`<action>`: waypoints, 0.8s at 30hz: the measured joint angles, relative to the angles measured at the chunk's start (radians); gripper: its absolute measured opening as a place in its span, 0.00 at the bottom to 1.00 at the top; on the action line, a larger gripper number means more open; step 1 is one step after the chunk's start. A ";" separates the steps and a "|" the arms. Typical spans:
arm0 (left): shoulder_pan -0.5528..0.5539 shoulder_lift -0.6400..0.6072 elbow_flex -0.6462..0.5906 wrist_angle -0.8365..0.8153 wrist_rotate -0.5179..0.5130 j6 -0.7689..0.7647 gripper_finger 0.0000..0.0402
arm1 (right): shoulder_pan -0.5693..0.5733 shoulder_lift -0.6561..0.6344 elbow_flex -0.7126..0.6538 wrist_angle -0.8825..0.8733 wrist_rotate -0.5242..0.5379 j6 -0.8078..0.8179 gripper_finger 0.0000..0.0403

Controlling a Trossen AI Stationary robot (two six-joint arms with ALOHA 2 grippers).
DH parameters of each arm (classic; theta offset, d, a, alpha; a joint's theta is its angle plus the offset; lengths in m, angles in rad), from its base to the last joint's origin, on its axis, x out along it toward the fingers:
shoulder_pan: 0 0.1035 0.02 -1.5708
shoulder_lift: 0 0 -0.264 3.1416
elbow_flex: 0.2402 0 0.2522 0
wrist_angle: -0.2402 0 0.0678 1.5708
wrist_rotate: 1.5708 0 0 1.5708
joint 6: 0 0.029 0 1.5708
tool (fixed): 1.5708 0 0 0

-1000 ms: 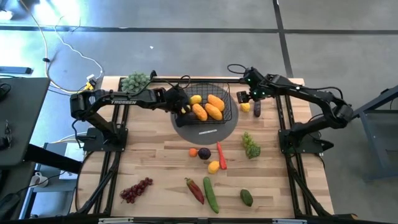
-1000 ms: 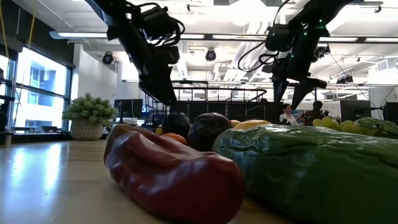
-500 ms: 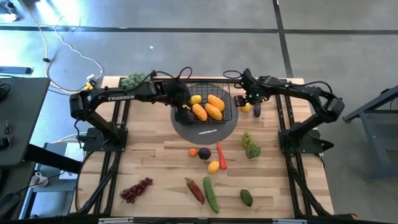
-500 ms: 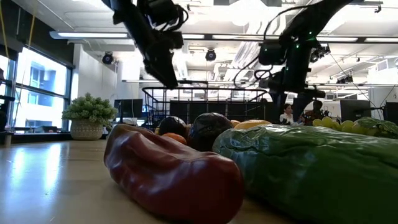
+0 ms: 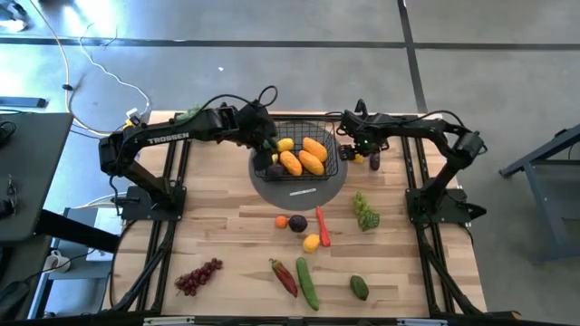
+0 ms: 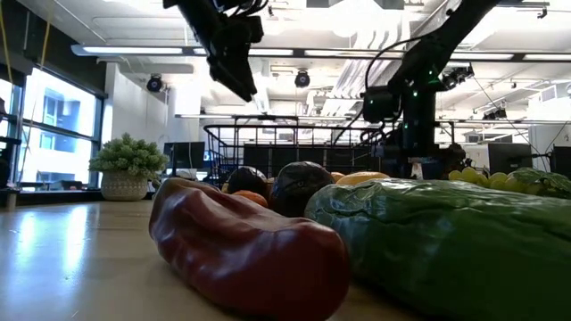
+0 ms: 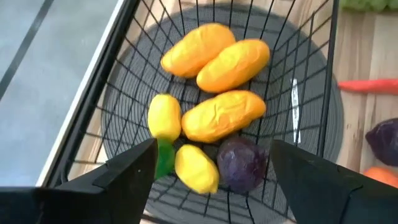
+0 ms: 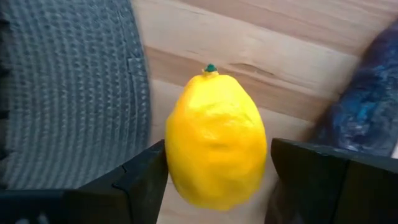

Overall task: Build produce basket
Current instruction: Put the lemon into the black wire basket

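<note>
Overhead, left arm (image 5: 172, 138) marked TROSSEN, left gripper (image 7: 208, 163) fingers spread above the basket (image 5: 331, 149) holding mangoes (image 7: 224, 116) and lemons, right gripper (image 8: 214, 168) fingers apart, flanking a lemon (image 8: 216, 149) on the desk (image 5: 227, 235) beside the basket

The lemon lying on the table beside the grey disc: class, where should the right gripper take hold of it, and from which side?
Grip the lemon across its fat middle, coming straight down from above. It lies on its side on the wood, stem tip pointing away, and the right gripper stands open, one finger on each flank. The disc and a purple piece sit close, so approaching sideways looks cramped.
</note>
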 joint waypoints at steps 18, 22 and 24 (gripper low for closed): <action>0.015 -0.001 0.001 -0.191 -0.017 -0.046 0.75 | 0.000 -0.036 0.000 -0.006 -0.047 -0.055 0.35; 0.015 -0.016 0.001 -0.192 -0.017 -0.052 0.75 | 0.000 -0.111 0.000 -0.020 -0.008 -0.023 0.35; 0.015 -0.025 0.001 -0.194 -0.017 -0.064 0.75 | 0.000 -0.150 0.000 -0.029 0.006 -0.008 0.35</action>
